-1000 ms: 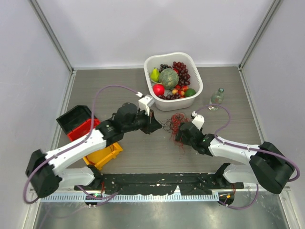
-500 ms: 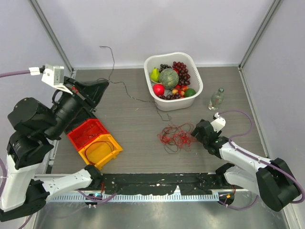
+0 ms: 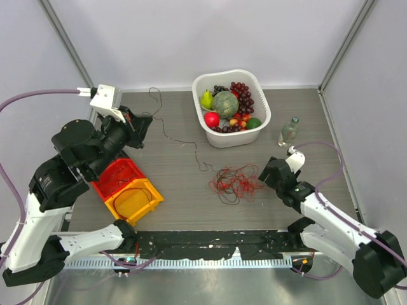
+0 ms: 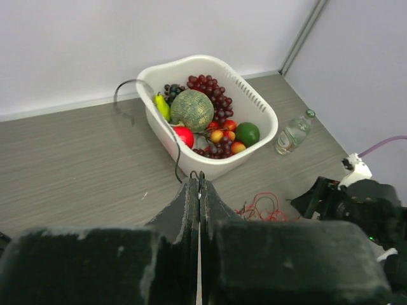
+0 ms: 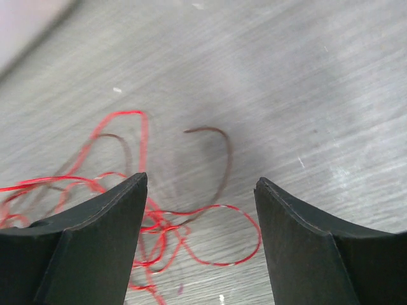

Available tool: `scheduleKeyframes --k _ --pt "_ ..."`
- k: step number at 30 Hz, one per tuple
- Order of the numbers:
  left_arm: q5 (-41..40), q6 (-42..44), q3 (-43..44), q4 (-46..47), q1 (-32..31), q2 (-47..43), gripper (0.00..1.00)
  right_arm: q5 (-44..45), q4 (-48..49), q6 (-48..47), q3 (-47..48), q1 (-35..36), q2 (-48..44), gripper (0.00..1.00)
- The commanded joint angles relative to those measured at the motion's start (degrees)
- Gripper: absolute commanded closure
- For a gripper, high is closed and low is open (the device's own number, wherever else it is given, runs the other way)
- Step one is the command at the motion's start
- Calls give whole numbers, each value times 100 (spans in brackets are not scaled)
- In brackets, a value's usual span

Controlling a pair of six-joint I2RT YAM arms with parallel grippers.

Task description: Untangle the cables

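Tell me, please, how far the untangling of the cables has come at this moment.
Partly done: one dark cable lies stretched out from the red bundle toward the raised left gripper. In hand: the left gripper is shut on that cable, while the right gripper is open beside the bundle and holds nothing. Left: the bundle is a knotted heap with some dark strands in it, so most of the separating remains.

Cables (image 3: 234,184): bright red strands mixed with dark brown ones (the brown reads near black from above). Tabletop (image 3: 178,210): grey, streaked wood grain. Basket (image 3: 232,139): white. Melon (image 3: 225,103): pale green, netted pattern. Grapes (image 3: 242,94): deep red-purple. Red bin (image 3: 117,175); orange-yellow bin (image 3: 150,198). Arm hoses (image 3: 38,97): purple.
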Motion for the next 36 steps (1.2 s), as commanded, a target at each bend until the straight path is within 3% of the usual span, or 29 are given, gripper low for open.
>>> scheduleKeyframes --k 1,5,8,11,16,19,23,31,36 --pt "-298 206 552 106 6 -65 100 -335 -79 -850 699 208 -678 25" --pt "26 171 852 123 -2 120 100 -648 753 -1832 990 1465 -793 21" --pt "308 171 1010 220 6 242 100 -1554 1606 -2028 1254 2044 84 21" --pt "352 179 1370 176 6 383 100 -1120 1802 -1977 1648 2450 1181 21" --pt "160 416 2318 193 6 577 100 374 1188 -915 1870 2425 2133 21" --pt "-104 644 2654 360 6 603 100 614 688 -281 1563 1996 2292 20" --pt "-639 978 2576 588 6 525 100 763 248 46 965 1433 1749 20" --pt "-1877 1497 1258 1028 6 366 100 729 -176 -104 323 781 95 18" --pt "-2776 2367 1834 1292 6 480 100 834 -281 125 323 475 279 15"
